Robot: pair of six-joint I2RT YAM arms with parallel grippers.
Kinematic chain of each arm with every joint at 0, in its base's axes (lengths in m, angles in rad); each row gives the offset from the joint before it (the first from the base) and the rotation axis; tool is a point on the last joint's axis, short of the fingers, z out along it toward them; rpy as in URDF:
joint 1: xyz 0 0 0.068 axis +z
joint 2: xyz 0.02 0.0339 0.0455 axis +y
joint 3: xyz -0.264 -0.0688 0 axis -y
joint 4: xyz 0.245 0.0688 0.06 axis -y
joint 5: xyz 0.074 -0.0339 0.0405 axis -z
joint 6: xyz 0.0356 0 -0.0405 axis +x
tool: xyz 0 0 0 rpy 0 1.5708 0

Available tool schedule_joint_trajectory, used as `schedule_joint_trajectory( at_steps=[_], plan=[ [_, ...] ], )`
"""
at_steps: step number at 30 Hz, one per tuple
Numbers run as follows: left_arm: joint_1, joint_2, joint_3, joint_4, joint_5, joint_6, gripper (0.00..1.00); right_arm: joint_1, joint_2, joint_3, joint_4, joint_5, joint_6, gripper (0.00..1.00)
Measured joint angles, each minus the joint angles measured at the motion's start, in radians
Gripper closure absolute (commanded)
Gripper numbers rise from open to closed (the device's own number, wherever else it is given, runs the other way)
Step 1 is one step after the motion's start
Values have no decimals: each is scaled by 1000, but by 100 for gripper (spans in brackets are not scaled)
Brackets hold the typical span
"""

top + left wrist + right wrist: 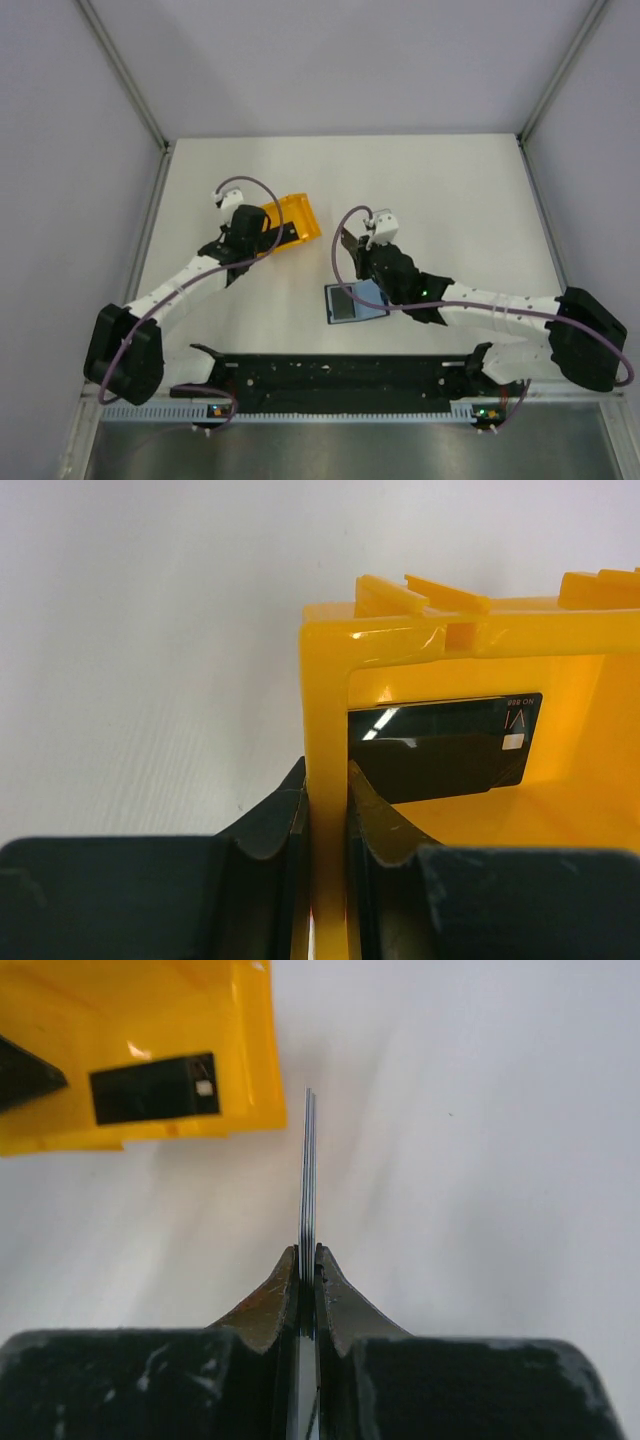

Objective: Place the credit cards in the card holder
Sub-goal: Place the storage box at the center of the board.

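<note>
Your right gripper (308, 1260) is pressed together on one credit card (308, 1165), pinching it by a short stretch of one edge so that most of the card stands clear of the fingertips, above the bare bench (450, 200). With so little in the grip, the card can pivot or slide out if its free edge catches on anything. The card holder (372, 297) lies open and flat toward the near edge of the bench, a little right of centre, partly beneath your right arm, and nothing pins it down. If you push the card in at a shallow angle, the holder is likely to skate away or fold shut rather than accept it. Whether the dark patch on its left half is the pocket or something already in it is not clear from above, so line up carefully. Your left gripper (325, 780) is clamped on the side wall of the orange bin (450, 640), left of centre on the bench. The second card (445, 745) lies inside against the bin's floor, so releasing abruptly could jolt the bin and shift that card.
</note>
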Motion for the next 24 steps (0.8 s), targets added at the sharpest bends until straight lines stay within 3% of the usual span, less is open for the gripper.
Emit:
schedule_joint_trajectory(
  at_steps=[7, 12, 17, 21, 24],
  plan=[
    [168, 148, 88, -7, 128, -3, 85, -48, 139, -3, -9, 3, -32, 100],
    [208, 187, 88, -12, 193, -3, 66, -101, 242, 39, 17, -55, -40, 99],
    [215, 177, 93, 9, 225, -3, 47, -116, 335, 117, 32, -127, -59, 76],
    [215, 139, 94, 17, 240, -2, 41, -117, 367, 165, 36, -163, -76, 59],
    [215, 100, 96, 20, 249, 1, 39, -118, 368, 178, 38, -169, -85, 53]
  ],
)
